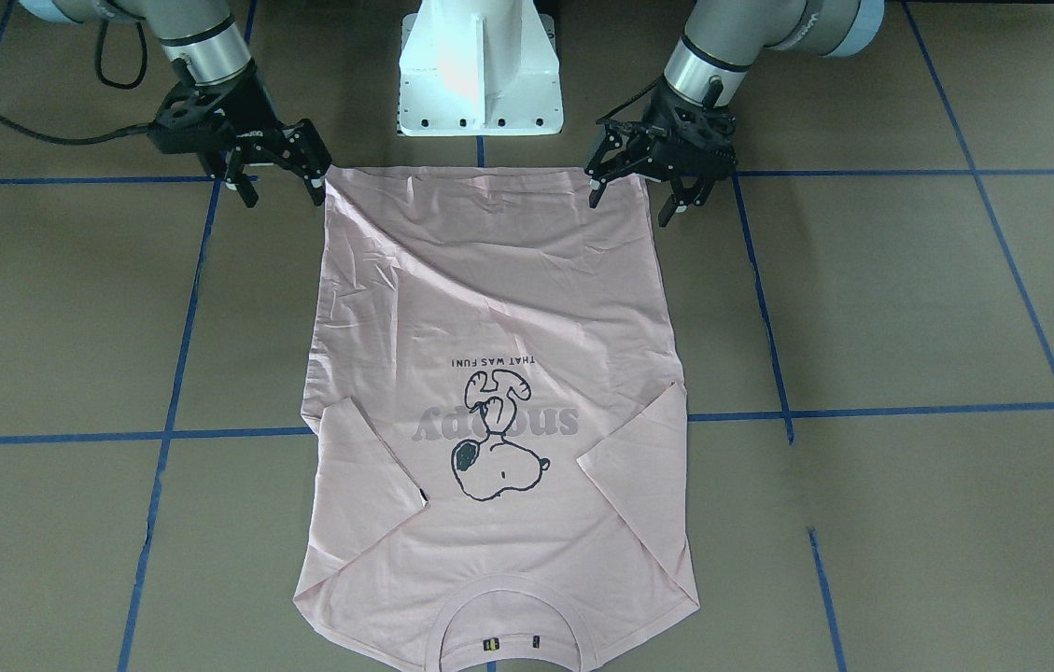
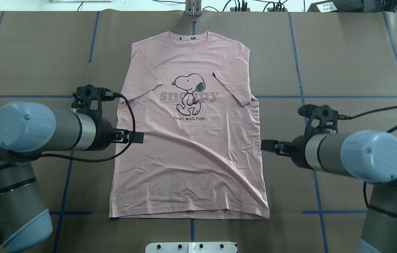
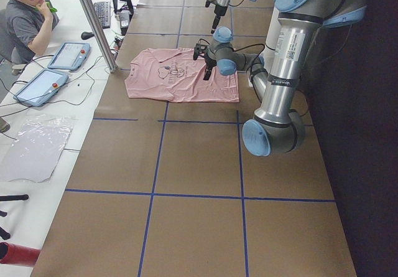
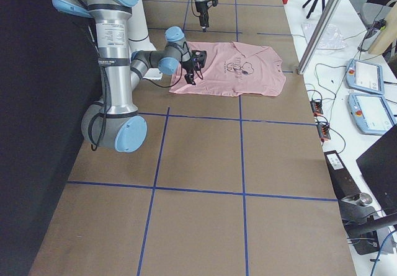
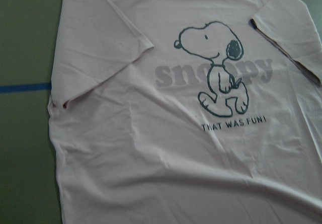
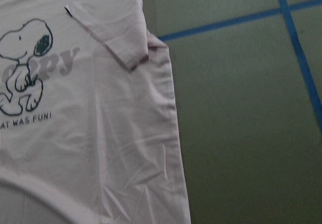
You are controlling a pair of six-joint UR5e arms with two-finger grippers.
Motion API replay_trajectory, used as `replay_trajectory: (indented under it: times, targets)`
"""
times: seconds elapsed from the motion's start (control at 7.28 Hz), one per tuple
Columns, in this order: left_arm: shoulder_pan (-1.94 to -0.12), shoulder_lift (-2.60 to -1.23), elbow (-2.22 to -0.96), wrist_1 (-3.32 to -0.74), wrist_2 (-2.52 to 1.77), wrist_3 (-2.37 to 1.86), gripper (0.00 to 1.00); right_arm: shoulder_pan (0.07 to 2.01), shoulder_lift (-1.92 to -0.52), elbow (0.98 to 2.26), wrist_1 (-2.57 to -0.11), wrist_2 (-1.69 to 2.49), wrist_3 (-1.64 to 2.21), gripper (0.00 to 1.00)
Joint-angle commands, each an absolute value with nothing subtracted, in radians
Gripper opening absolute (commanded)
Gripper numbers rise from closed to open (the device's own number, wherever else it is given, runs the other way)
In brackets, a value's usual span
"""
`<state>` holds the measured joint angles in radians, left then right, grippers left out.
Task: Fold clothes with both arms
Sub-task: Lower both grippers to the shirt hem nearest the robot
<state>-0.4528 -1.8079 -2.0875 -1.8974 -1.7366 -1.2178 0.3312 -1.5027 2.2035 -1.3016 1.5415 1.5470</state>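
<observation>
The pale pink T-shirt (image 1: 489, 280) lies flat and face up near the middle of the brown table (image 1: 909, 299). Its collar (image 2: 193, 35) points away from the robot and its hem (image 2: 187, 215) lies nearest the white pedestal (image 1: 480, 75). Both short sleeves (image 2: 147, 75) are folded inward over the chest, one on each side of the Snoopy print (image 2: 189, 93). The cloth below the lettering is creased. The left gripper (image 1: 630, 207) hovers above the side of the shirt on the robot's left with its jaws spread apart, empty. One finger is over the fabric and the other is just outside the side edge. The right gripper (image 1: 282, 194) hovers by the opposite side edge, also spread wide and holding nothing. Its inner finger is in the air near the side edge of the cloth and its outer finger is over bare table. Neither finger presses on the shirt. Blue tape lines (image 1: 863, 411) cross the table under and around the garment.
</observation>
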Motion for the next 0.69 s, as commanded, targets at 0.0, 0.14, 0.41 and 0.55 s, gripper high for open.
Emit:
replay_trajectory:
  times: [0.0, 0.14, 0.41, 0.55]
  targets:
    - [-0.277, -1.677, -2.137, -1.898, -1.633, -1.377, 0.90, 0.165, -1.528, 2.236, -1.302, 1.393, 1.638, 0.99]
    - [-0.205, -1.645, -2.125, -1.898, -1.585, -1.456, 0.72, 0.158, -1.528, 2.238, -1.302, 1.387, 1.638, 1.00]
    - [-0.157, -1.647, -2.094, -1.898, -1.554, -1.500, 0.53, 0.158, -1.528, 2.238, -1.302, 1.382, 1.638, 1.00]
    - [-0.153, -1.654, -2.067, -1.898, -1.554, -1.500, 0.53, 0.158, -1.526, 2.238, -1.302, 1.382, 1.638, 1.00]
